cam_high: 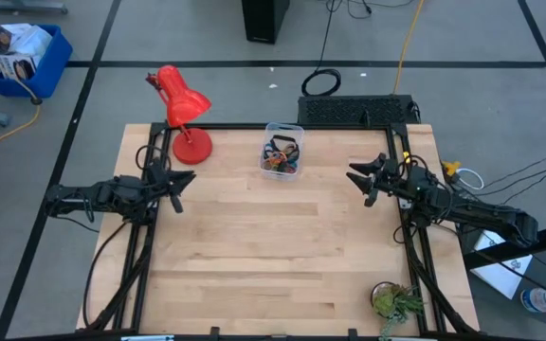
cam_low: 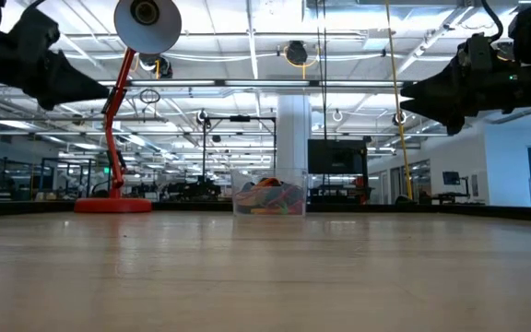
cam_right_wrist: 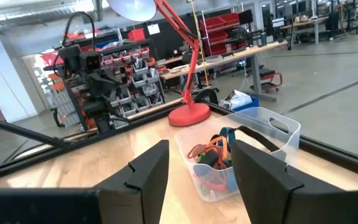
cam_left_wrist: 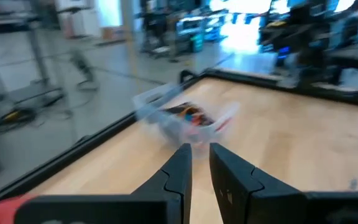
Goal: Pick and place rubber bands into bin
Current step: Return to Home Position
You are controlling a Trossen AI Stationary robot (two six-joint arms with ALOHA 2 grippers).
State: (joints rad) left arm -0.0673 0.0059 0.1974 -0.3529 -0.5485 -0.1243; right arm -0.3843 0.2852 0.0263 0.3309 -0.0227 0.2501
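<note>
- Bin [cam_high: 282, 127]: stood near the table's [cam_high: 273, 256] far edge, with the rubber bands [cam_high: 281, 159] heaped inside.
- Left gripper [cam_left_wrist: 201, 152]: hung above the table, well apart from the bin, fingers narrowly parted and empty.
- Right gripper [cam_right_wrist: 199, 152]: hung on the opposite side, pointing at the bin, fingers partly open and empty.

Clear bin [cam_high: 283, 152] upright at table's far edge; rubber bands [cam_high: 281, 158] heaped inside, tangled, multicoloured.

Dark jointed arms [cam_high: 102, 197], black wedge-fingered hands [cam_right_wrist: 201, 147]
</note>
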